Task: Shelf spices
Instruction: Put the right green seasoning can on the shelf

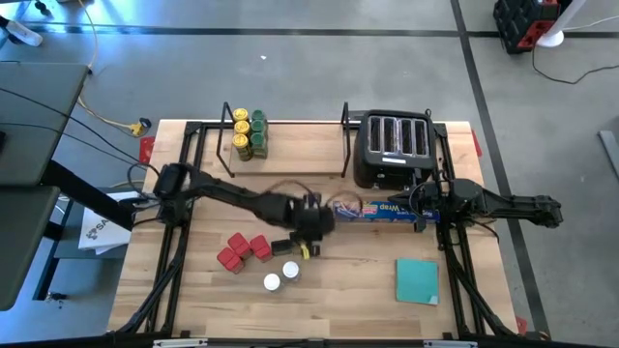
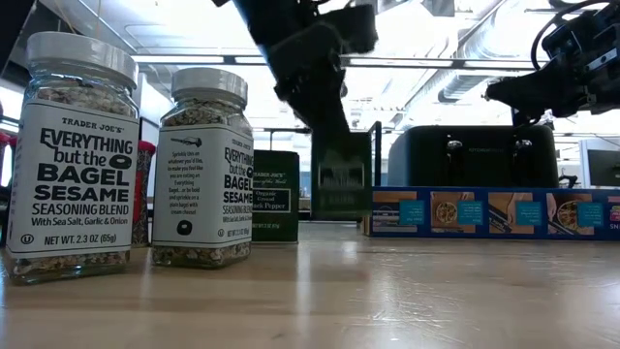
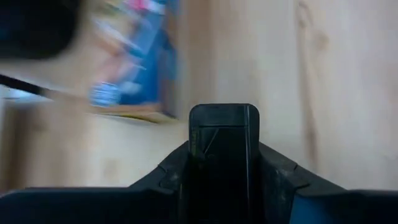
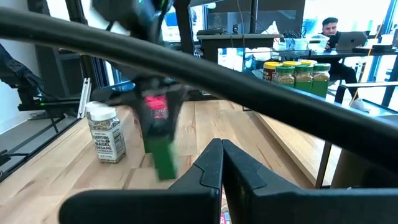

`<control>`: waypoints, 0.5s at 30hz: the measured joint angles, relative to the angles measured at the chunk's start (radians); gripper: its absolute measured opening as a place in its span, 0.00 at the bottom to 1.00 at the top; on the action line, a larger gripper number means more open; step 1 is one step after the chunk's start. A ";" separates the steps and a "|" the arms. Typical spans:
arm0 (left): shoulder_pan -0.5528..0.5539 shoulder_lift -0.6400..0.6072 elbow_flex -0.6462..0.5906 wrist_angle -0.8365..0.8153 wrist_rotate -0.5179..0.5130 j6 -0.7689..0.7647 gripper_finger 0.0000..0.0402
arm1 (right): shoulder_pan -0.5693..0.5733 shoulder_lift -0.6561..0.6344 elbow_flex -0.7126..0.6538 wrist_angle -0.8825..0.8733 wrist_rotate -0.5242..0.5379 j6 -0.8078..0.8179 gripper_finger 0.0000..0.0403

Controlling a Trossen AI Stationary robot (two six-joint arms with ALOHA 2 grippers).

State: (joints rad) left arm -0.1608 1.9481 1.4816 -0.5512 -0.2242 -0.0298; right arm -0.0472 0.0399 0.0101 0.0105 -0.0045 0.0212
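My left gripper (image 1: pixel 311 220) is over the table's middle, shut on a small black spice tin (image 2: pixel 340 186) beside a second black tin (image 2: pixel 276 195) that stands on the table. Red square tins (image 1: pixel 241 251) and two white-capped jars (image 1: pixel 280 277) stand nearer the front edge. Yellow- and green-lidded jars (image 1: pixel 247 133) stand on the wooden floor of the black rod shelf (image 1: pixel 290 155), at its left end. My right gripper (image 4: pixel 222 157) is shut, empty, raised near the blue box's right end. My left gripper holds the black tin (image 3: pixel 224 155) pinched between its two fingers (image 3: pixel 166 175), one on each opposite side. The fingers come from above, pointing down. The tin stays upright and hangs just clear of the table (image 2: pixel 340 215).
The long blue plastic-wrap box (image 1: pixel 379 209) lies behind the held tin. The black four-slot toaster (image 1: pixel 395 145) stands at the far right, and a flat teal square (image 1: pixel 417 281) lies at the front right. A person sits in the room beyond (image 4: pixel 329 28).
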 joint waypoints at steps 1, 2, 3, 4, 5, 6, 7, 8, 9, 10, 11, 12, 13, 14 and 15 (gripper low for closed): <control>0.019 -0.019 0.004 -0.013 -0.003 0.019 0.29 | 0.000 0.000 0.000 0.000 0.000 0.000 0.00; 0.041 -0.040 0.008 -0.032 -0.005 0.037 0.29 | 0.000 0.000 0.000 0.000 0.000 0.000 0.00; 0.065 -0.060 0.008 -0.049 -0.007 0.056 0.29 | 0.000 0.000 0.000 0.000 0.000 0.000 0.00; 0.090 -0.082 0.008 -0.062 -0.008 0.077 0.29 | 0.000 0.000 0.000 0.000 0.000 0.000 0.00; 0.116 -0.105 0.008 -0.077 -0.008 0.102 0.29 | 0.000 0.000 0.000 0.000 0.000 0.000 0.00; 0.145 -0.127 0.008 -0.096 -0.008 0.129 0.29 | 0.000 0.000 0.000 0.000 0.000 0.000 0.00; 0.175 -0.149 0.008 -0.109 -0.007 0.157 0.29 | 0.000 0.000 0.000 0.000 0.000 0.000 0.00; 0.210 -0.170 0.008 -0.116 -0.004 0.187 0.29 | 0.000 0.000 0.000 0.000 0.000 0.000 0.00; 0.249 -0.187 0.009 -0.129 0.001 0.218 0.29 | 0.000 0.000 0.000 0.000 0.000 0.000 0.00; 0.291 -0.202 0.009 -0.140 0.010 0.250 0.29 | 0.000 0.000 0.000 0.000 0.000 0.000 0.00; 0.334 -0.211 0.009 -0.149 0.020 0.282 0.29 | 0.000 0.000 0.000 0.000 0.000 0.000 0.00; 0.379 -0.216 0.009 -0.157 0.035 0.314 0.29 | 0.000 0.000 0.000 0.000 0.000 0.000 0.00; 0.426 -0.218 0.009 -0.161 0.058 0.346 0.29 | 0.000 0.000 0.000 0.000 0.000 0.000 0.00; 0.473 -0.218 0.009 -0.166 0.084 0.379 0.29 | 0.000 0.000 0.000 0.000 0.000 0.000 0.00; 0.521 -0.216 0.009 -0.168 0.114 0.412 0.29 | 0.000 0.000 0.000 0.000 0.000 0.000 0.00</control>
State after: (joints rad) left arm 0.3600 1.7321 1.4910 -0.7193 -0.1104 0.3825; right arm -0.0474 0.0399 0.0101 0.0105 -0.0048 0.0212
